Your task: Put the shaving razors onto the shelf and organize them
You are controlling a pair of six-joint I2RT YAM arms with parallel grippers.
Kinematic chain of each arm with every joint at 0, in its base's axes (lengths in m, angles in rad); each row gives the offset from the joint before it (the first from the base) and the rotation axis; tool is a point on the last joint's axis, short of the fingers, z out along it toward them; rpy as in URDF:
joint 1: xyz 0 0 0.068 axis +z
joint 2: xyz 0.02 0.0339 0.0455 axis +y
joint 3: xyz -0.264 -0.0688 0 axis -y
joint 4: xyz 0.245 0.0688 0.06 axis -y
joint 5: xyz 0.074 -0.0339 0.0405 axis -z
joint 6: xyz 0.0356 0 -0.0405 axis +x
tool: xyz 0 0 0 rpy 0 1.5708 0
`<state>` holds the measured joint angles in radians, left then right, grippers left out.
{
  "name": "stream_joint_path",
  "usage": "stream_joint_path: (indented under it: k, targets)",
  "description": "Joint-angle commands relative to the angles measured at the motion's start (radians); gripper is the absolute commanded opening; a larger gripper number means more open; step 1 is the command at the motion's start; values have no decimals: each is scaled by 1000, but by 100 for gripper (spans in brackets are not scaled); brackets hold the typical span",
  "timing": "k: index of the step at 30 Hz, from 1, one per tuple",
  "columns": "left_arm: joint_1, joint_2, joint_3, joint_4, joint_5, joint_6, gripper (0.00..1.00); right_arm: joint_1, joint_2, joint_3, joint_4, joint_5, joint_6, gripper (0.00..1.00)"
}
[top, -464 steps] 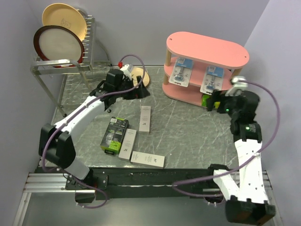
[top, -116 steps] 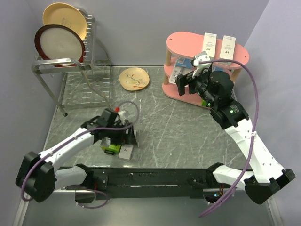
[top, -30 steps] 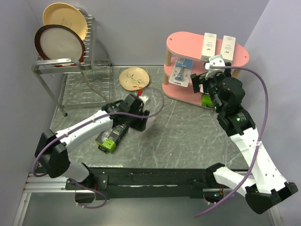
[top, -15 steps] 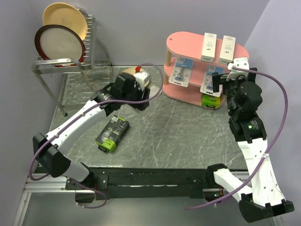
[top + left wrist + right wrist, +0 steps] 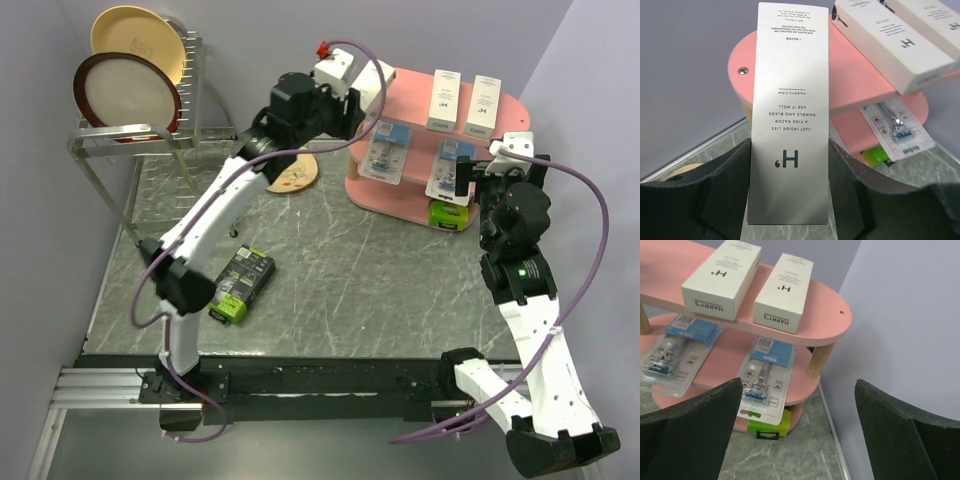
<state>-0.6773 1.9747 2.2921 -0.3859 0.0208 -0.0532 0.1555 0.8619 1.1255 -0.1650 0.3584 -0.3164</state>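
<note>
The left gripper (image 5: 789, 212) pinches a white box (image 5: 790, 100), which sticks out past its fingers. The shelf (image 5: 855, 87) top board lies just beyond the box, and two white boxes (image 5: 722, 277) lie on it to the right. The right gripper (image 5: 800, 440) is spread wide and holds nothing. Blister cards (image 5: 765, 372) are ahead of it, with a green box (image 5: 771, 422) below them. A second green box (image 5: 238, 284) lies on the table (image 5: 380, 290), well away from both grippers.

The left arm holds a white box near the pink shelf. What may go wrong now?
1. The left end effector grips the slim white box at one end only; set on the top board, it may topple or strike the nearest white box.
2. The right end effector hangs open beside the shelf, so the two might collide.
</note>
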Motion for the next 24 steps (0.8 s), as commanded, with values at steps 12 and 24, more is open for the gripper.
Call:
stream_joint_path:
  k: [12,24]
  targets:
    - [-64,242,279,306,-79,-4,43,-109,34,40,-25,-61,69,100]
    - [-41,331,319,478,-108,12,44,-129,83,73,-84,-72,131,100]
